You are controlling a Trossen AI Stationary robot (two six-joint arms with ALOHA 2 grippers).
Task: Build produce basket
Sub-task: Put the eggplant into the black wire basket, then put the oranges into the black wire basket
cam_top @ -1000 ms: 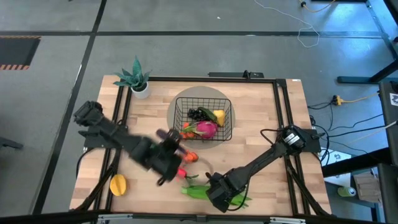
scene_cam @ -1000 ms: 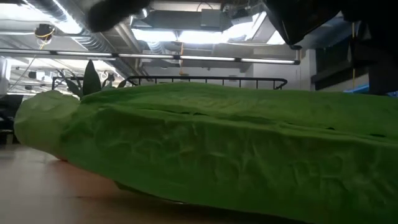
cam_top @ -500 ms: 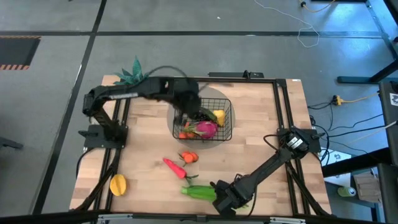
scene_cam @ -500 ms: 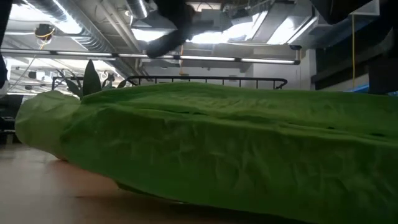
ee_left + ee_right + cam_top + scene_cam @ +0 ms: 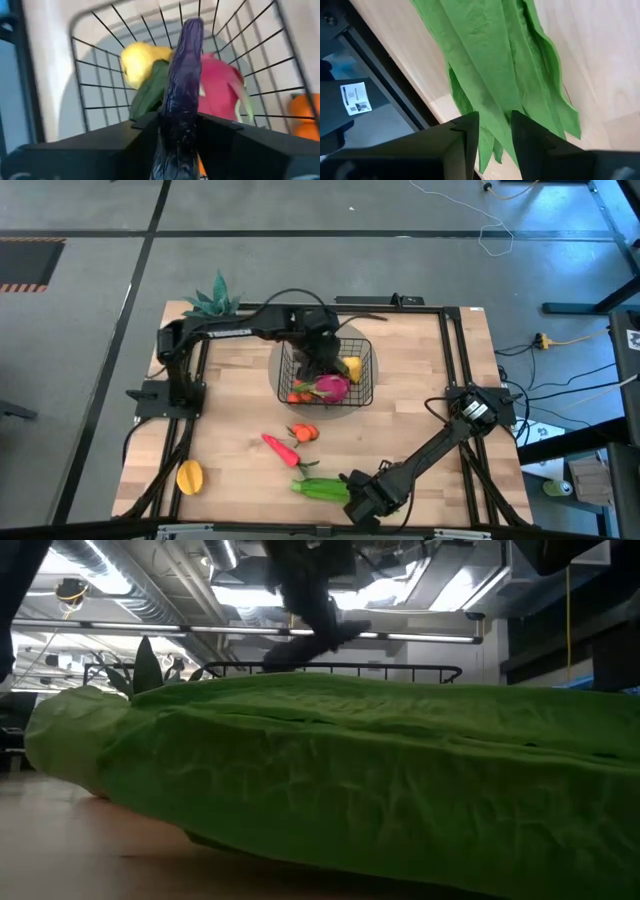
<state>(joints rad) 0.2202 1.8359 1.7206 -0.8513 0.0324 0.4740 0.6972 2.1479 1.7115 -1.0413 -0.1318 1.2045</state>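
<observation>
My left gripper [image 5: 318,352] hangs over the square black wire basket [image 5: 366,385] and is shut on the purple eggplant [image 5: 182,70]. Inside the basket lie a pink dragon fruit [image 5: 332,388], a yellow fruit [image 5: 352,367], dark grapes and an orange tomato [image 5: 297,396]. The long green leafy bundle [image 5: 320,488] lies flat on the table near its near edge and fills the low view [image 5: 350,780]. My right gripper [image 5: 366,498] sits low at the bundle's leaf end, part open at the leaves [image 5: 490,60]. My left gripper pinches the eggplant between its two fingers near one end [image 5: 177,125]. The eggplant runs along the fingers, and its free end [image 5: 192,27] sticks out past them, down into the basket. It is lifted clear. My right gripper holds its two fingers part open at the leaf tips [image 5: 495,125] of the bundle, coming down from above. The leaves run along the fingers. The bundle lies on the table.
On the table between basket and bundle lie orange tomatoes [image 5: 305,433] and a red pepper [image 5: 280,448]. A yellow mango [image 5: 189,476] sits by the near left corner. A teal potted plant [image 5: 215,305] stands at the far left corner.
My left arm has swung from near the red pepper toward the far edge, carrying the eggplant, and now hangs over the basket. My right gripper has shifted a little toward the near edge at the bundle's leaf end. The bundle has stayed in place.
</observation>
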